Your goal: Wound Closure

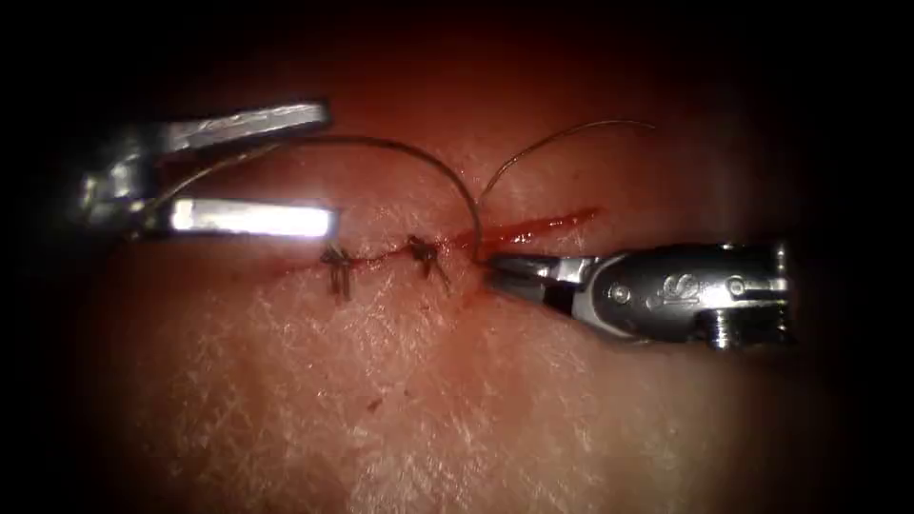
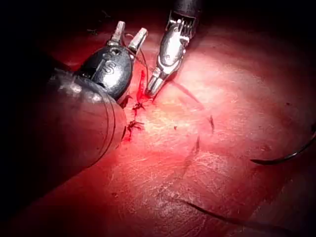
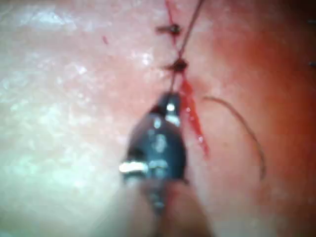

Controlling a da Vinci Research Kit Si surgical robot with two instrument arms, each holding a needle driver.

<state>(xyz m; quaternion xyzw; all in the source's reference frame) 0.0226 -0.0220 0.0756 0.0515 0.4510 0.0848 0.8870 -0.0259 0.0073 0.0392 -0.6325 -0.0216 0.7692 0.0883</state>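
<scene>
On the tissue [image 1: 409, 400] the cut [image 1: 533, 228] runs left to right, with red fluid in its open right part. Two knotted stitches [image 1: 335, 259] [image 1: 424, 252] close its left part. My left tool [image 1: 328, 169] is at the left with its jaws wide open; the thread [image 1: 400, 148] arcs between them and down into the cut. A second strand [image 1: 562, 133] rises from the same spot to the upper right. My right tool [image 1: 492, 271] [image 2: 152, 90] [image 3: 170, 101] is shut, its tip at the tissue where the thread enters. I cannot tell whether it pinches thread. A dark curved piece, perhaps the needle [image 2: 289, 157], lies free on the tissue.
Short cut thread ends stick out of both knots [image 2: 134, 124]. Another loose strand of thread [image 2: 222, 217] lies on the tissue well away from the cut. The left tool's shaft [image 2: 64, 133] hangs close over the tissue next to the stitches.
</scene>
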